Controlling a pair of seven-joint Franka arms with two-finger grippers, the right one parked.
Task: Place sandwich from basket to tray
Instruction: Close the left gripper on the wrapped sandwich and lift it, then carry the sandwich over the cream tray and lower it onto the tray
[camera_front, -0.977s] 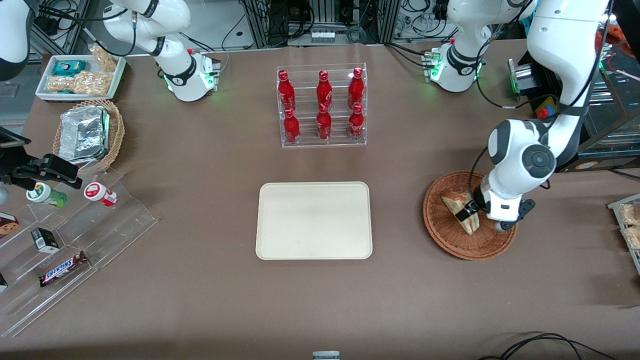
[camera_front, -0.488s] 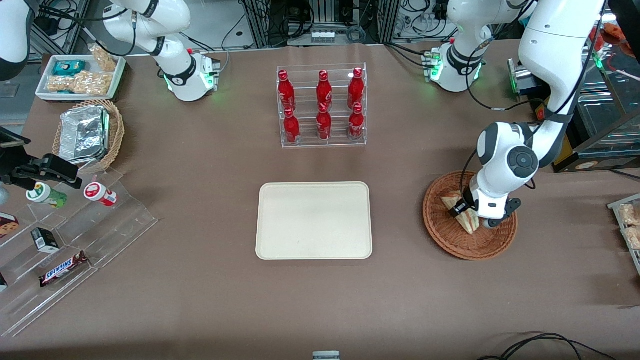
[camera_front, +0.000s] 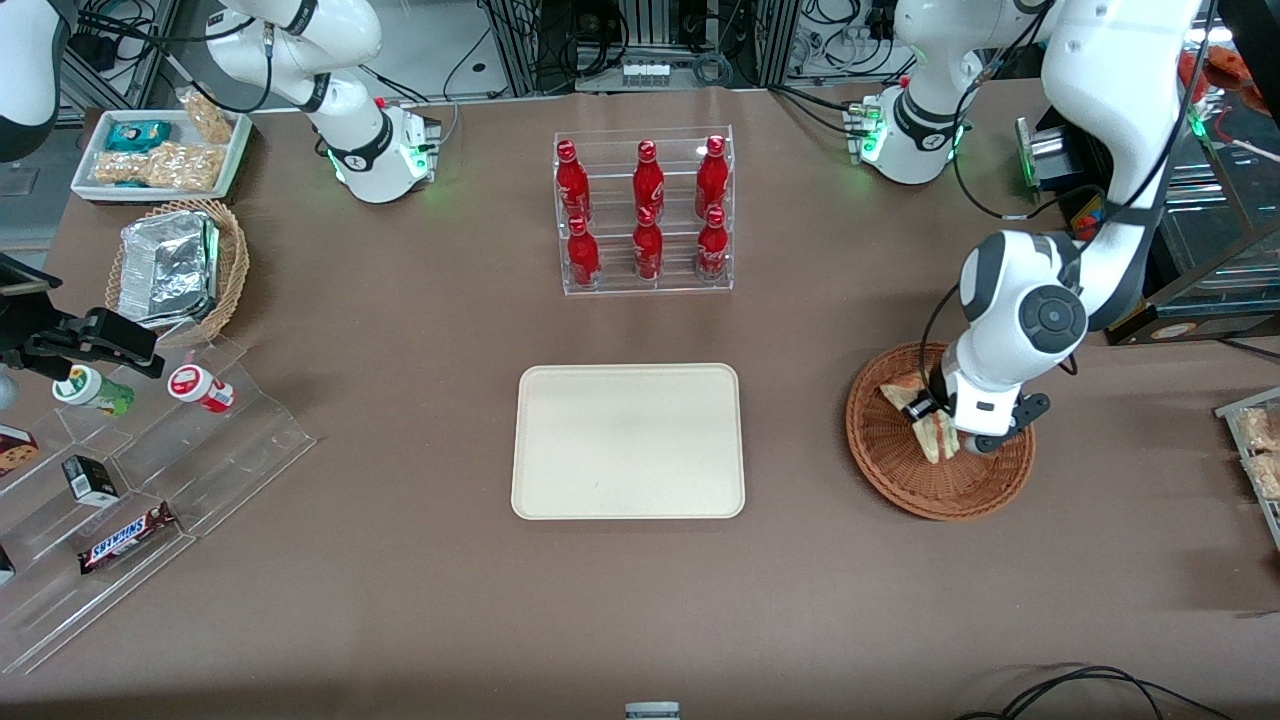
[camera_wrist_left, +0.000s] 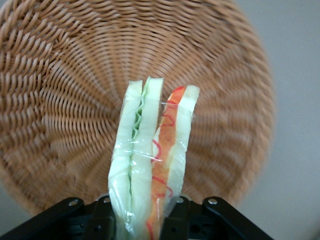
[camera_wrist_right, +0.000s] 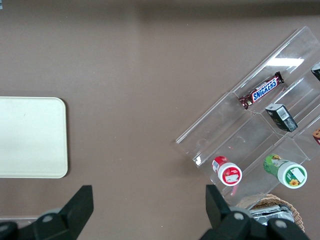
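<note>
**Q:** Clamped on what, exactly?

**A:** Gripper (camera_front: 928, 412) of mine was closed on the sandwich (camera_front: 922, 415), pictured above the basket (camera_front: 935, 490) toward the working arm's end of the table. In the wrist view, both fingers (camera_wrist_left: 102, 220) pressed the wrapped wedge (camera_wrist_left: 150, 165) from either flank, with green filling on one half and orange-red on the other. The wicker bowl (camera_wrist_left: 60, 90) lay below it.

**Q:** Was the wedge clear of the wicker?

**A:** I could not tell for certain. It stood on edge in my grip, tip pointing away from the wrist, and I judged it was lifted or just leaving the weave, not resting flat.

**Q:** Which step was that?

**A:** The pick, by my reading: grasp made, carry not begun. The tray (camera_front: 628, 440) sat bare at mid-table, well apart from me, nearer the front camera than the rack of red bottles (camera_front: 645, 212).

**Q:** What did the next move call for?

**A:** Height first, I reckoned, enough to clear the basket rim, then a sideways carry toward the parked arm's end until I hung over the tray. After that a gentle lowering and release. The film wrap looked slippery and the bread soft, so I judged that a steady squeeze would suit better than a hard one.
</note>
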